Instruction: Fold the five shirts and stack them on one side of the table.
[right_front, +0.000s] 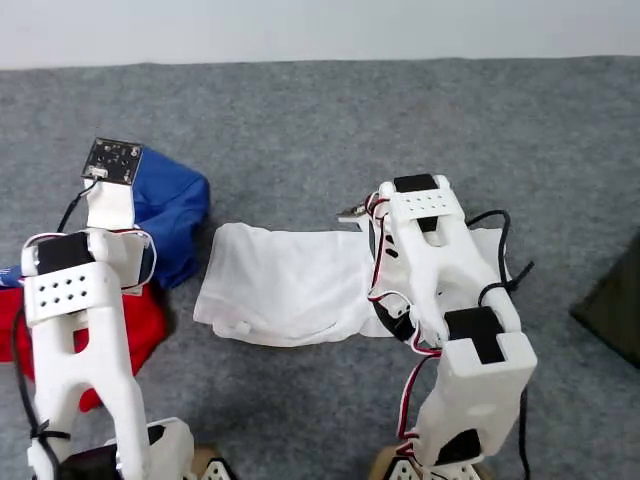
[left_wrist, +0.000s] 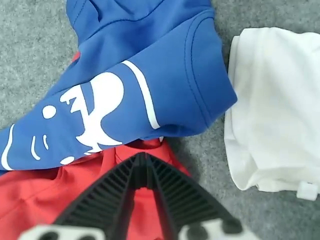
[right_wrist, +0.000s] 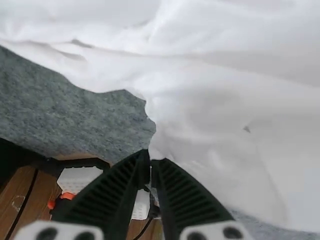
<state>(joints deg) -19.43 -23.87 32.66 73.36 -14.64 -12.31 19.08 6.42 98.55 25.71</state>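
Under the R gripper: the white shirt is lying spread out and partly folded on the grey table. The R arm is standing over the shirt's right end.
R gripper state: the jaws are pressing together and the shirt's hem is running straight into the tips. They are prob. pinching the cloth edge, though the contact itself is hard to make out.
Ahead of R gripper: white cloth is rising in soft folds and filling most of the wrist view.
Behind R gripper: the table edge is showing, w/ a wood surface lying below it.
L gripper state: the jaws are sitting closed, tips touching each other, just above the red shirt.
Ahead of L gripper: the blue shirt w/ white print is lying bunched and overlapping the red shirt's far edge.
Off to the side of L gripper, toward the R arm: the white shirt's end is lying just beside the blue sleeve, w/ a narrow strip of table showing between them. A small tag is sticking out at its hem corner.
L arm: it is standing over the red and blue pile at the table's left side, well apart from the R arm.
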